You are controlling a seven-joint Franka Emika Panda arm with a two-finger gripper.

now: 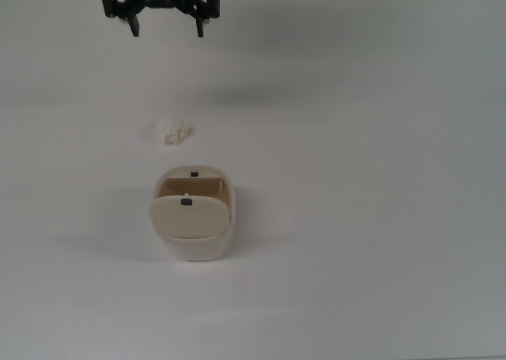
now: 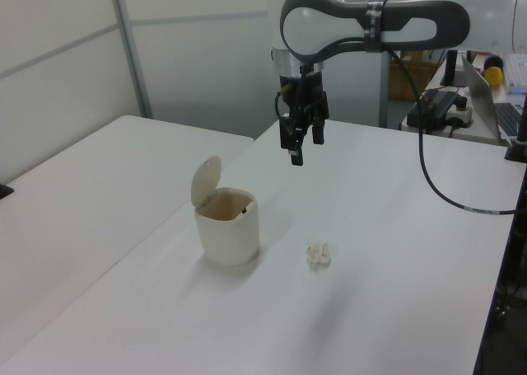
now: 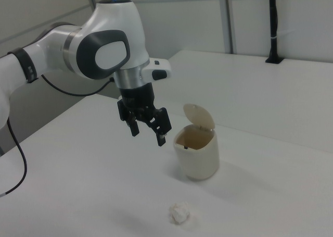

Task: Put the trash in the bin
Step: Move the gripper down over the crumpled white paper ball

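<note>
Top view: the gripper (image 1: 167,24) hangs at the 12 o'clock edge of the frame, its fingers (image 1: 134,24) spread wide with nothing between them. The wad (image 1: 174,130) lies on the bare white desk (image 1: 379,178), near the bin (image 1: 192,214) at its 11 o'clock and clear of it, and well apart from the gripper, which stands at 12 o'clock of the wad. The bin's lid (image 1: 190,216) is swung up and the mouth stands open. Left view: the gripper (image 2: 300,144) is held high above the desk (image 2: 395,227), fingers (image 2: 296,151) pointing down, parted and empty; the wad (image 2: 318,253) rests at roughly 4 o'clock of the bin (image 2: 226,225), apart from it, with the lid (image 2: 206,181) upright at the bin's 10 o'clock side. Right view: the gripper (image 3: 149,129) hovers at about 9 o'clock of the bin (image 3: 196,154), fingers (image 3: 161,127) open and holding nothing; the wad (image 3: 179,213) sits at the bin's 7 o'clock, near the frame's lower edge, on open desk (image 3: 78,185). Assessment of handling: the wad appears to be crumpled paper, so it should be very light, soft and compressible, not fragile and not slippery; it is likely to shift or roll if nudged by one finger before the other. Recommended hold: straddle the lumpy middle from above, fingers descending close to the desk on either side, and close across the widest part. A light object may cling to a finger on release over the open mouth.
</note>
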